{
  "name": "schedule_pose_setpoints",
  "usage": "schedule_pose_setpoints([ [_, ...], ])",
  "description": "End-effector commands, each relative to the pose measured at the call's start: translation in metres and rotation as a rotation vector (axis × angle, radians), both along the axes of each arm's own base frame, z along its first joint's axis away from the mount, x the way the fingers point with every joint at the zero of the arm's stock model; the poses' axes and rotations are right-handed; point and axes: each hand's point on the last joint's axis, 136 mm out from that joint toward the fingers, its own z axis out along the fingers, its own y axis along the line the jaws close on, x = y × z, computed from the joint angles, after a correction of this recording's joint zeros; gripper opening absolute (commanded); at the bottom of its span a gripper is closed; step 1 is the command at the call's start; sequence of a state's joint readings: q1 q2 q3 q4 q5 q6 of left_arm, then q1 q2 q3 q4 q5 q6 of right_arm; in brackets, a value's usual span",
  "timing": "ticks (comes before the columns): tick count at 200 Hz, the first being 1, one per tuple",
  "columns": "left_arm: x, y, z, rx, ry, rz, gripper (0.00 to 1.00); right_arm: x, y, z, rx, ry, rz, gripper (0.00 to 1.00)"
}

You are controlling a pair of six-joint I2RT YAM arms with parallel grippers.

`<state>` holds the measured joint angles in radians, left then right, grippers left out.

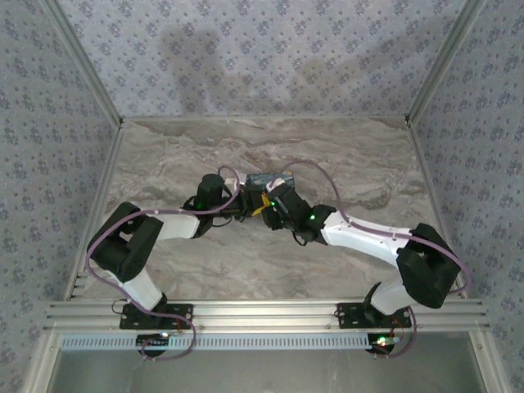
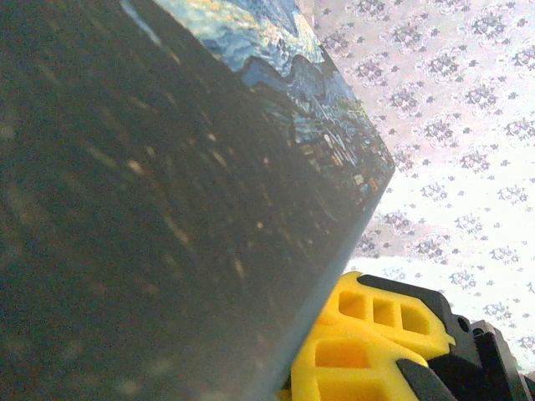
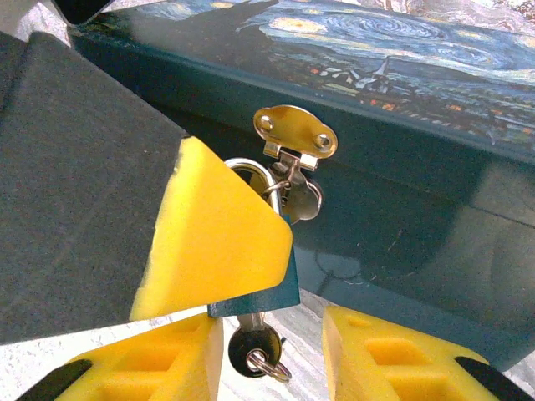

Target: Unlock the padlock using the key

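Note:
The tiny blue padlock [image 3: 266, 294] hangs by its thin silvery shackle [image 3: 251, 171] from the brass hasp [image 3: 294, 134] on the painted box [image 3: 393, 50]. The key [image 3: 255, 347] sticks out of the padlock's underside, a small ring through its head. My left gripper [image 1: 239, 205] is shut on the padlock, and one of its yellow fingers [image 3: 213, 242] covers most of the lock's face. My right gripper [image 3: 272, 336] stands open just below, the key between its yellow fingers [image 3: 384, 359] with a gap on each side. In the left wrist view the box's dark side [image 2: 167, 209] looms close beside my own finger [image 2: 376, 322].
The box [image 1: 260, 182] lies mid-table on the marble-patterned top [image 1: 164, 164], with both wrists crowded against its near side. Patterned walls [image 1: 49, 123] close in the left, right and back. An aluminium rail [image 1: 262, 311] runs along the near edge.

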<state>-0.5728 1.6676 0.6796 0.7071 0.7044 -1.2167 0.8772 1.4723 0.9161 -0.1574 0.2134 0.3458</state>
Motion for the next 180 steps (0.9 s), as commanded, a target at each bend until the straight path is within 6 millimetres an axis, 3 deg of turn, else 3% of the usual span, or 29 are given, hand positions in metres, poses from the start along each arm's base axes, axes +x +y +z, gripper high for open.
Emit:
schedule_pose_setpoints([
  [1, -0.001, -0.007, 0.041, -0.076, -0.098, -0.039, 0.00, 0.010, 0.003, 0.005, -0.014, -0.020, -0.001, 0.39],
  [28, -0.001, -0.007, 0.042, -0.078, -0.100, -0.042, 0.00, 0.011, 0.003, 0.003, -0.015, -0.018, 0.001, 0.30],
  [75, -0.001, -0.006, 0.041, -0.076, -0.101, -0.044, 0.00, 0.009, 0.007, 0.001, 0.004, -0.002, 0.034, 0.00],
  [131, -0.003, -0.001, 0.028, -0.048, -0.085, -0.035, 0.00, 0.001, 0.009, -0.006, 0.084, 0.047, 0.074, 0.00],
  [180, -0.013, 0.007, -0.003, 0.029, -0.052, -0.028, 0.04, -0.014, 0.007, -0.033, 0.085, 0.100, 0.090, 0.00],
])
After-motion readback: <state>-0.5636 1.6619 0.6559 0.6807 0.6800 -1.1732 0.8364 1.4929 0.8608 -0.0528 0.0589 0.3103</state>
